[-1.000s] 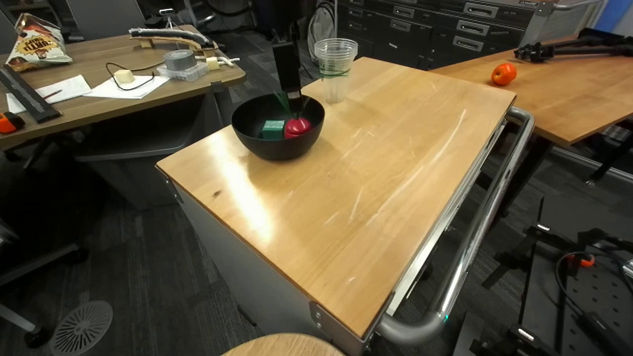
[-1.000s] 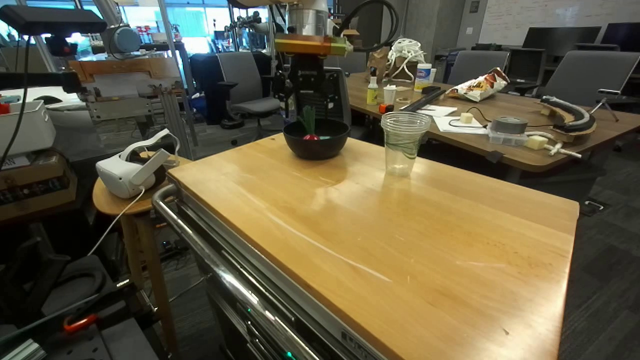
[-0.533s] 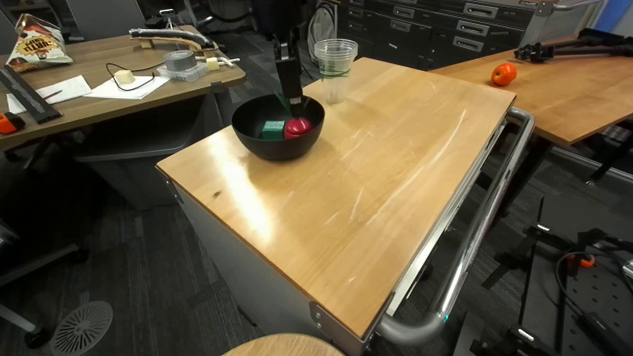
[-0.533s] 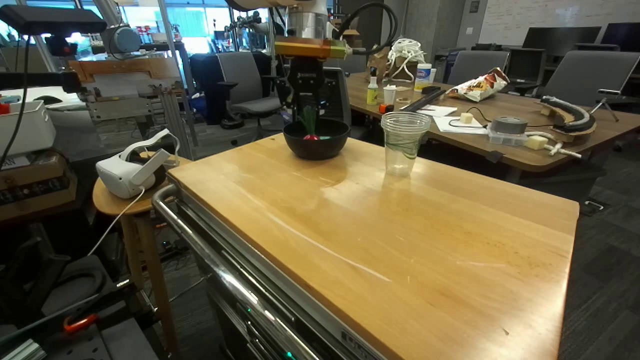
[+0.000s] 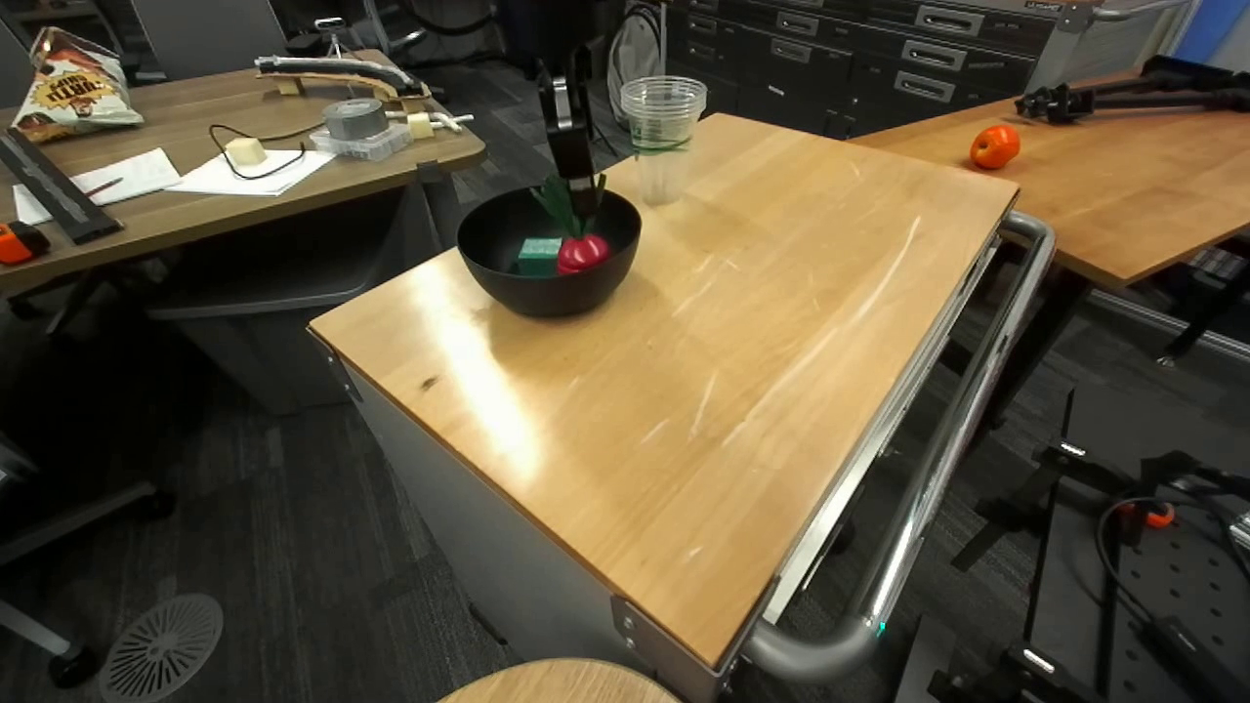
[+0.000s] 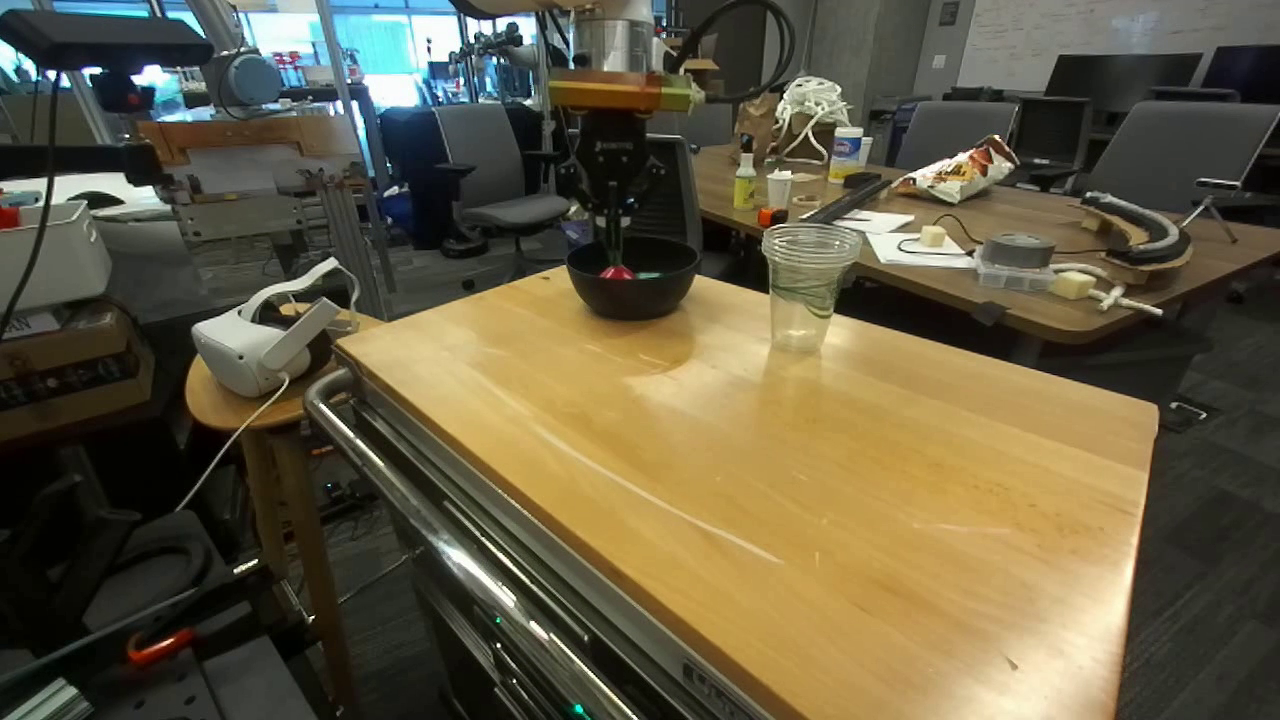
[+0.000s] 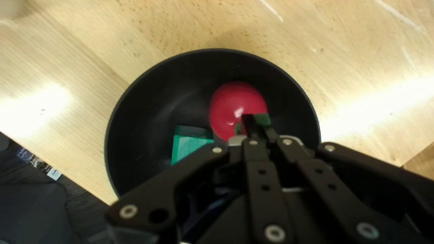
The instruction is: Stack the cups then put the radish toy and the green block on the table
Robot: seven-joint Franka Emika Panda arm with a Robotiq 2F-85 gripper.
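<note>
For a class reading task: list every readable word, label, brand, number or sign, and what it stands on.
"AN", seemingly, perhaps only part of a word: cardboard box.
Snack bag: bold lettering, too blurred.
Canister, bottle: labels too small.
Whiteboard: handwriting too faint and small.
Dark label under the table edge: blurred.
Housing above the fingers: white mark, too small.
Drawer cabinet: corner marking too small.
Cups: green pattern, no legible letters.
No number is readable.

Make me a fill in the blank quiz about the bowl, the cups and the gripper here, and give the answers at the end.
The gripper is closed on the stalk of the radish toy, and that stalk is coloured ____.
The bowl with the radish toy and the green block in it is coloured ____.
The nested cups stand on the table with their rims at the ____.
Missing words: green; black; top.
</note>
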